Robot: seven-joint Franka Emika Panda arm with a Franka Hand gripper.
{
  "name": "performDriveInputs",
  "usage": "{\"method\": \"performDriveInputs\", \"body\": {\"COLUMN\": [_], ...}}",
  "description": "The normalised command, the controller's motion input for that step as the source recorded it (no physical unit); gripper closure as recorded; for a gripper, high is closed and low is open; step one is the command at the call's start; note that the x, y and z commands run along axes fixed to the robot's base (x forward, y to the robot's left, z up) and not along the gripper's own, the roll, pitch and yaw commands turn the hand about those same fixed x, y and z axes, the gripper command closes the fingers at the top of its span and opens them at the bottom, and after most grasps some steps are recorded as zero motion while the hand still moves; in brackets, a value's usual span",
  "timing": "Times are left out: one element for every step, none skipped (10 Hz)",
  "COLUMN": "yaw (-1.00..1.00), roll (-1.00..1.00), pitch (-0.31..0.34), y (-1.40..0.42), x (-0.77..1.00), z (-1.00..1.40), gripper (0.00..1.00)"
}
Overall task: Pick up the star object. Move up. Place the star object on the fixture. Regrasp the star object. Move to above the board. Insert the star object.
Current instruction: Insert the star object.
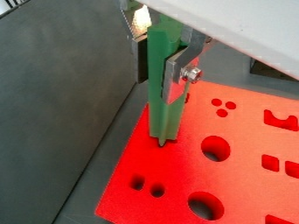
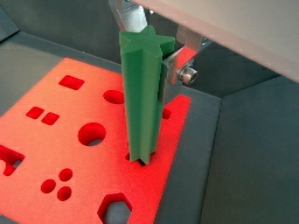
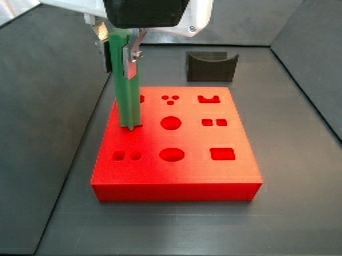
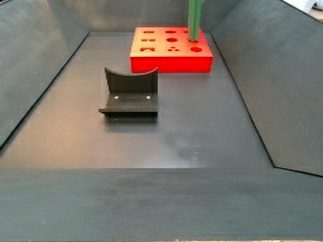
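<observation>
The star object [image 3: 127, 80], a long green ridged prism, hangs upright with my gripper [image 3: 119, 42] shut on its upper part. Its lower end touches the red board [image 3: 194, 140] at a hole in the board's left column, middle row, and is not yet inside it. In both wrist views the prism [image 1: 163, 96] [image 2: 142, 96] stands clamped between the silver fingers [image 1: 181, 68] [image 2: 179, 63], tip down on the board [image 1: 239, 179] [image 2: 152, 188]. The fixture [image 3: 210, 66] stands empty behind the board. In a side view the prism [image 4: 195, 17] rises from the board [image 4: 171, 64].
Dark bin walls slope up around the grey floor [image 3: 301, 190]. The fixture [image 4: 128, 93] sits mid-floor, apart from the board. Other shaped holes, among them circles [image 3: 171, 123] and squares [image 3: 221, 155], dot the board's top.
</observation>
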Motion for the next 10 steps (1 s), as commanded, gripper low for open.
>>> {"method": "performDriveInputs", "body": {"yaw": [0.00, -0.02, -0.06, -0.09, -0.08, -0.06, -0.05, -0.05, -0.15, -0.16], "roll": [0.04, 0.03, 0.03, 0.00, 0.00, 0.00, 0.00, 0.00, 0.00, 0.01], "pitch": [0.000, 0.000, 0.000, 0.000, 0.000, 0.000, 0.000, 0.000, 0.000, 0.000], "y": [0.00, -0.01, -0.03, -0.04, -0.06, -0.05, -0.03, -0.03, 0.00, 0.00], "x": [0.00, 0.00, 0.00, 0.00, 0.00, 0.00, 0.00, 0.00, 0.00, 0.07], "z": [-0.08, -0.08, -0.06, -0.01, -0.03, -0.02, 0.00, -0.02, -0.05, -0.09], "gripper": [1.00, 1.00, 1.00, 1.00, 1.00, 1.00, 1.00, 1.00, 1.00, 1.00]}}
